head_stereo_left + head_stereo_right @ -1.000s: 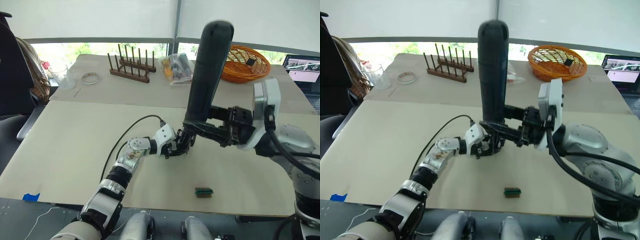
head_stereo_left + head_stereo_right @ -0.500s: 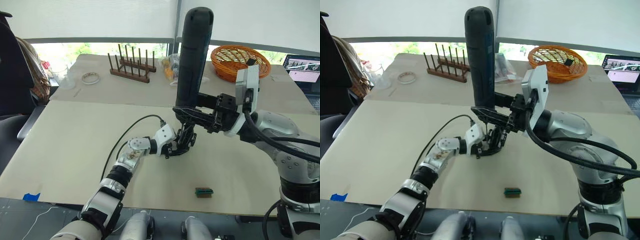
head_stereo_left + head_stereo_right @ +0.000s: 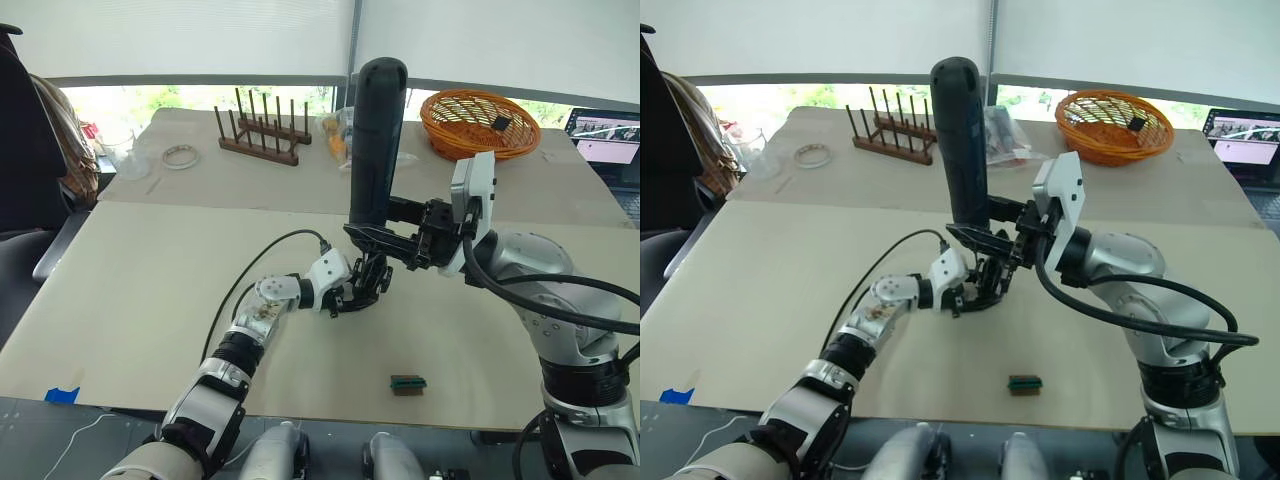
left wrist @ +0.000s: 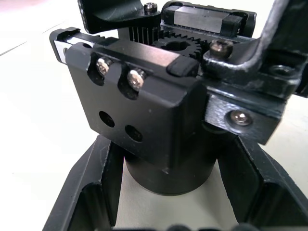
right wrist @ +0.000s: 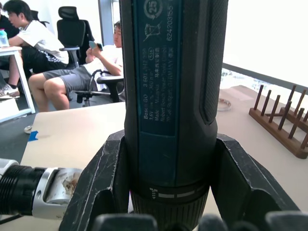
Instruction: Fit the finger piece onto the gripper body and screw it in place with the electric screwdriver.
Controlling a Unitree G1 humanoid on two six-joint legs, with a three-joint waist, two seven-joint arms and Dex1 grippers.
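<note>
Gripper body pinned on the desk, screwdriver upright over it

Gripper body (image 3: pixel 366 288) sits mid-desk (image 3: pixel 140 280), and my left end effector (image 3: pixel 352 295) has its two fingers closed around the round base, as I read it from the left wrist view, where the fingers flank the base on both sides. My left arm lies low across the desk, forearm stretched forward, wrist angled inward toward the part.

I cannot make out the finger piece as a separate item, so I won't say whether it is seated.

Right of that, my right end effector (image 3: pixel 985 238) is clamped on the lower barrel of the electric screwdriver (image 3: pixel 376 145), which stands nearly vertical, bit end down, just above the body. My right elbow is bent, forearm reaching leftward.

To do this step well, I judge I should keep the tool plumb, line the bit with a screw head, hold the left grip firm, and press lightly.

A small green-and-black block (image 3: pixel 407 384) lies apart, nearer me.
</note>
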